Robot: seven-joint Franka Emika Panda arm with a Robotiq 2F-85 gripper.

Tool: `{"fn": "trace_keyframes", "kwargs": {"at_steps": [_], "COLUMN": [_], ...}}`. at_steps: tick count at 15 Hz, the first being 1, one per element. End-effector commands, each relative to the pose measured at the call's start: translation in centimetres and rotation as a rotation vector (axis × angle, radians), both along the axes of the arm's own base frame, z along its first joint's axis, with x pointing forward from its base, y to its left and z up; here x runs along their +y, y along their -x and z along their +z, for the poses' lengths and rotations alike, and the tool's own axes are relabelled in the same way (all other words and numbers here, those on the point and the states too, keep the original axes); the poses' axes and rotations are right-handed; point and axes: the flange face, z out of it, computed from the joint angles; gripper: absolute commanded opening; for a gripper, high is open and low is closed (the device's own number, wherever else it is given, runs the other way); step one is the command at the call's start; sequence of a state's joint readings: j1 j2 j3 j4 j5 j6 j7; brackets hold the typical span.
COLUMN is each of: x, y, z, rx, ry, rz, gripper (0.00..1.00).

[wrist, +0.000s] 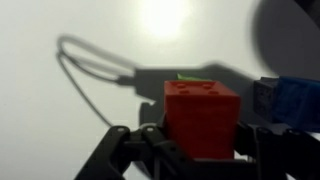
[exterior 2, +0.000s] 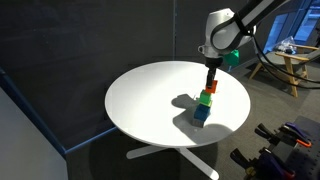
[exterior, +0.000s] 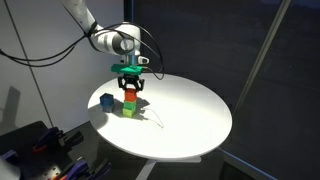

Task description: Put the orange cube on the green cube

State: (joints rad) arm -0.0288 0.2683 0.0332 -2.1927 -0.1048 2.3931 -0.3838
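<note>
The orange cube (exterior: 130,97) is held just above the green cube (exterior: 130,109) on the round white table (exterior: 190,115), as both exterior views show: orange cube (exterior 2: 209,89), green cube (exterior 2: 205,99). My gripper (exterior: 131,86) hangs straight above and its fingers close on both sides of the orange cube. In the wrist view the orange cube (wrist: 203,118) fills the space between the jaws (wrist: 203,145). Only a thin sliver of the green cube (wrist: 190,77) shows past its top edge.
A blue cube (exterior: 106,101) stands on the table right beside the green cube, also in an exterior view (exterior 2: 202,113) and the wrist view (wrist: 295,103). The green cube is about midway between the table's centre and its edge (exterior 2: 235,110). The thin shadow of my arm's cable lies on the table (wrist: 80,60).
</note>
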Motion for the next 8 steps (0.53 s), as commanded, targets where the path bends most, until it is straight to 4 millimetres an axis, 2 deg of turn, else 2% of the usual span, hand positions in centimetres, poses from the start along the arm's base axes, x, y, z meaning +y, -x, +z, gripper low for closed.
{"fn": "trace_keyframes", "kwargs": {"at_steps": [1, 8], "x": [0.69, 1.17], "y": [-0.85, -1.18], "z": [0.4, 0.16], "rx": [0.005, 0.001], "ry": [0.007, 0.009], "rz": [-0.053, -0.089], "gripper": [0.23, 0.23]}}
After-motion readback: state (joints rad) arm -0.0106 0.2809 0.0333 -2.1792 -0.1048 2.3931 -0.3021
